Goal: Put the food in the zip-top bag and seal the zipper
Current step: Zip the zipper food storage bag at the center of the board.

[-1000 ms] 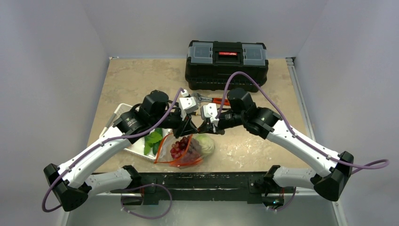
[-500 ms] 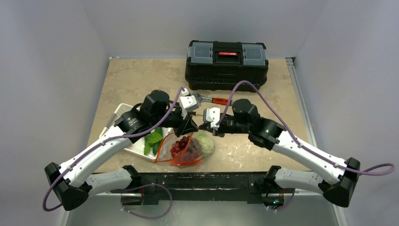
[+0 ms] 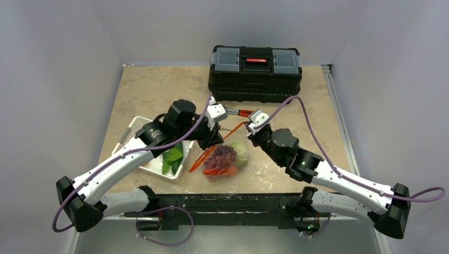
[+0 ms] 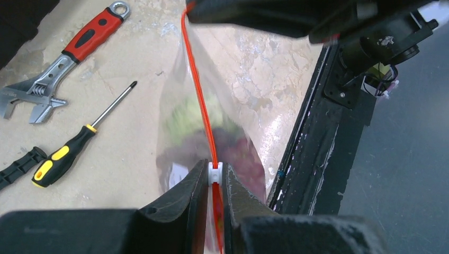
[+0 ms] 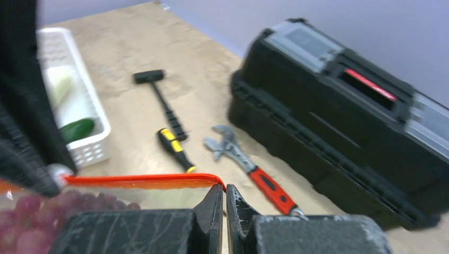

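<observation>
Left gripper (image 4: 214, 170) and right gripper (image 5: 223, 189) each pinch the red zipper (image 5: 137, 181) of a filled zip-top bag (image 4: 180, 121).
The bag, holding grapes (image 3: 222, 156) and cabbage (image 3: 241, 152), is low over the bench (image 3: 159, 84), well short of a black toolbox (image 3: 256, 71); a wrench (image 4: 58, 61) and screwdriver (image 4: 79, 140) lie between.

One each: toolbox (image 3: 256, 71), basket (image 5: 89, 151), zip-top bag (image 4: 185, 106), wrench (image 4: 69, 53), screwdriver (image 4: 74, 148), hammer (image 5: 161, 98); bagged food pieces (image 3: 221, 156) seemingly three.

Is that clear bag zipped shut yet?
Partly, it seems: the zipper runs as one thin, taut red line from the left gripper to the right gripper. Beyond them, cannot tell.
</observation>
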Robot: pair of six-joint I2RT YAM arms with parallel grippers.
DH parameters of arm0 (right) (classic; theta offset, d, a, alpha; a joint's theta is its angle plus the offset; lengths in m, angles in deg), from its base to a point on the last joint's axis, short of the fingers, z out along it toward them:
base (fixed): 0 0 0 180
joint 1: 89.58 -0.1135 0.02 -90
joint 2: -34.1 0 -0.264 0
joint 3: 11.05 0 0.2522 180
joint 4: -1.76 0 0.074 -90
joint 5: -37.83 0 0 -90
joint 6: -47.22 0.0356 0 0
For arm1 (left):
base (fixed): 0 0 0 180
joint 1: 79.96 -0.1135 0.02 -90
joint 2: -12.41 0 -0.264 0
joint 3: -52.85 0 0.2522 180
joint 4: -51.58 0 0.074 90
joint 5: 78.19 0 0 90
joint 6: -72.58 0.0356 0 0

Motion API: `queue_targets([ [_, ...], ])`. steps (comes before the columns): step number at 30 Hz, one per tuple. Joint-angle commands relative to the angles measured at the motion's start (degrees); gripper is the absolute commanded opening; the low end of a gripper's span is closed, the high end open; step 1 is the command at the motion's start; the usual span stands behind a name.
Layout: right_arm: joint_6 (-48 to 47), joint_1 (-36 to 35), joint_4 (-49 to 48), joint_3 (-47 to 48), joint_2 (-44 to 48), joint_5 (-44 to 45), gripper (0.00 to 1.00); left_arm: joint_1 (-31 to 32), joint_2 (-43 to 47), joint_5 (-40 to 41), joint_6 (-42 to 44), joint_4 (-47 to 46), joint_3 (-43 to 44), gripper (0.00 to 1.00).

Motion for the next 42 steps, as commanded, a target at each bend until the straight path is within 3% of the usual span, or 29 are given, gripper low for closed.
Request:
queue_targets([
  [1, 2.48, 1.36, -6.8, -0.5, 3.37, 21.79, 0.0, 0.37, 0.47, -1.77, -0.62, 2.88, 2.5, 0.0],
  [4, 2.06, 1.49, -2.12, -0.26, 3.46, 20.42, 0.0, 0.36, 0.52, -1.89, -0.5, 2.95, 2.5, 0.0],
  [11, 0.61, 1.38, 2.44, 0.81, 8.19, 5.56, 0.0, 0.35, 0.51, -3.13, -0.43, 2.66, 2.33, 0.0],
  [17, -16.79, 1.39, 19.25, 9.14, 6.25, -20.27, 0.65, 0.34, 0.6, -3.74, -0.61, 2.57, 2.4, 0.0],
  [19, -21.84, 1.42, 20.86, 9.35, 6.96, -22.94, 0.77, 0.34, 0.69, -3.9, -0.61, 2.54, 2.41, 0.0],
  [28, -38.82, 1.02, 28.1, 15.2, 1.31, -35.57, 0.72, 0.49, 1.57, -4.14, -0.63, 2.46, 2.32, 0.0],
  [37, -44.36, -1.52, 28.84, 17.66, -4.05, -35.66, 0.66, 0.49, 2.76, -4.21, -0.35, 2.1, 2.06, 0.0],
  [42, -45.13, -3.29, 28.23, 18.27, -7.03, -31.62, 0.57, 0.45, 2.91, -4.57, -0.48, 1.88, 1.88, 0.0],
])
